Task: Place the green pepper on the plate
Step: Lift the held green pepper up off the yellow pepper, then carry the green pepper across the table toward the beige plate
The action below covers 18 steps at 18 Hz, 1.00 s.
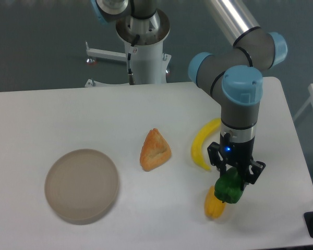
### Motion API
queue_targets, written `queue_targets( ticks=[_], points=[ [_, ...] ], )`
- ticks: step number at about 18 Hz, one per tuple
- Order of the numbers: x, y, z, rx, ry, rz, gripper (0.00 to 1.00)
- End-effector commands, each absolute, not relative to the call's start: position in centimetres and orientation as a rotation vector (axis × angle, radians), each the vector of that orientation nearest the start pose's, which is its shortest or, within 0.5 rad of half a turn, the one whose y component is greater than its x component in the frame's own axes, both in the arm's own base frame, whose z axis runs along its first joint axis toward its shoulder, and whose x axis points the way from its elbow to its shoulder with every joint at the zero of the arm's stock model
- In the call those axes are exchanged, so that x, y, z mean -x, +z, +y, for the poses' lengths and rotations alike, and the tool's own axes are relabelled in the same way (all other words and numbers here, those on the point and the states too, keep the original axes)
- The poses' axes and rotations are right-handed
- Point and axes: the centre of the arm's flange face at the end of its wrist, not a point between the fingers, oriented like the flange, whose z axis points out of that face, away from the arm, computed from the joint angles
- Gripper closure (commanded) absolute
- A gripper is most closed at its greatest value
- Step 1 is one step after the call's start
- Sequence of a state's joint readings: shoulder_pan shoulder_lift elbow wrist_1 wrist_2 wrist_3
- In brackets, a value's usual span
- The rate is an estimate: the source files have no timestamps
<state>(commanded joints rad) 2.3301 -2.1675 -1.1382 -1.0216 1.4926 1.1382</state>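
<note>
**Green pepper gripped, plate across the table**

My gripper [230,183] is closed around the green pepper [228,187] at the near right, holding it well above the yellow pepper [213,207] so it seems to clear its neighbour. A banana [202,146] lies just left of my wrist, a triangular pastry [154,150] mid-table. The plate [81,185] sits bare at the near left, well apart, so I judge the carry is yet to come
</note>
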Motion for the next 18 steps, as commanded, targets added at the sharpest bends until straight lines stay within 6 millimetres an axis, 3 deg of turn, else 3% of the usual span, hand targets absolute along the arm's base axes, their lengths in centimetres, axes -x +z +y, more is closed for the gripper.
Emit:
queue_targets(
  ticks=[6, 11, 14, 18],
  points=[
    [41.5, 40.0, 64.6, 2.772, 0.386, 0.543, 0.72],
    [39.8, 40.6, 64.4, 2.774, 0.378, 0.54, 0.72],
    [37.4, 41.6, 64.2, 2.773, 0.359, 0.505, 0.72],
    [31.4, 41.7, 64.8, 2.788, 0.291, 0.403, 0.72]
  ],
)
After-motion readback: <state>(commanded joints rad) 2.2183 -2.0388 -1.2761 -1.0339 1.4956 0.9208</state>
